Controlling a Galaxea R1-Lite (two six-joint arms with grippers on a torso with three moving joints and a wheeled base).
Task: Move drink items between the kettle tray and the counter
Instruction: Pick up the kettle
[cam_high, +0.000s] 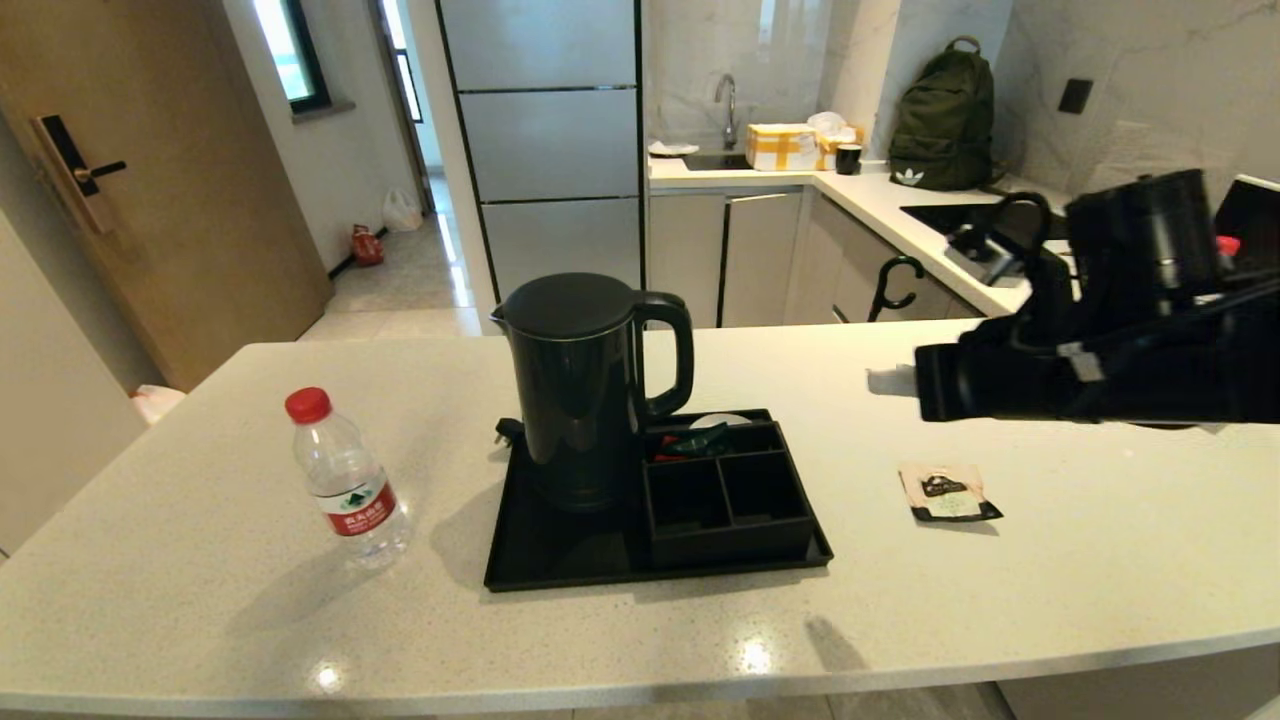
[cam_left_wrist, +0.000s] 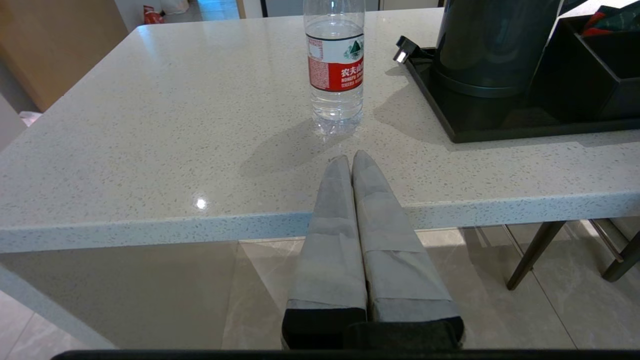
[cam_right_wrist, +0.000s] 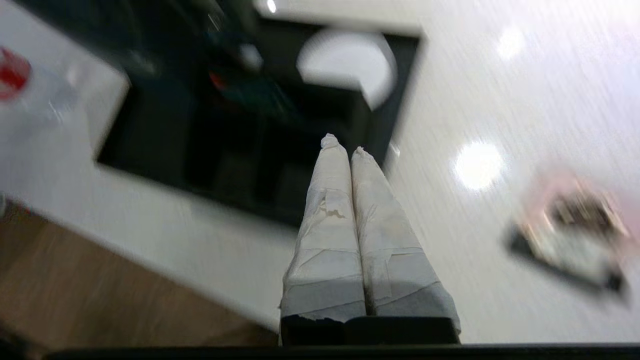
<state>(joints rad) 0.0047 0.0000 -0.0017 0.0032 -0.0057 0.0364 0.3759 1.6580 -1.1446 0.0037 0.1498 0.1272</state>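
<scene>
Head view: kettle (cam_high: 580, 390) and box (cam_high: 727, 495) crowd the tray (cam_high: 560, 555); right tool (cam_right_wrist: 345, 145) closed, empty.

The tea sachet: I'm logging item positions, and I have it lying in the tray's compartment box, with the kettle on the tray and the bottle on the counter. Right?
Not quite. The tea sachet lies on the counter, right of the tray, as the head view shows. The kettle is on the tray and the bottle on the counter, as you say.

Black kettle (cam_high: 580, 390); red-capped bottle (cam_high: 345, 480); seemingly pinkish sachet (cam_high: 948, 493).
</scene>
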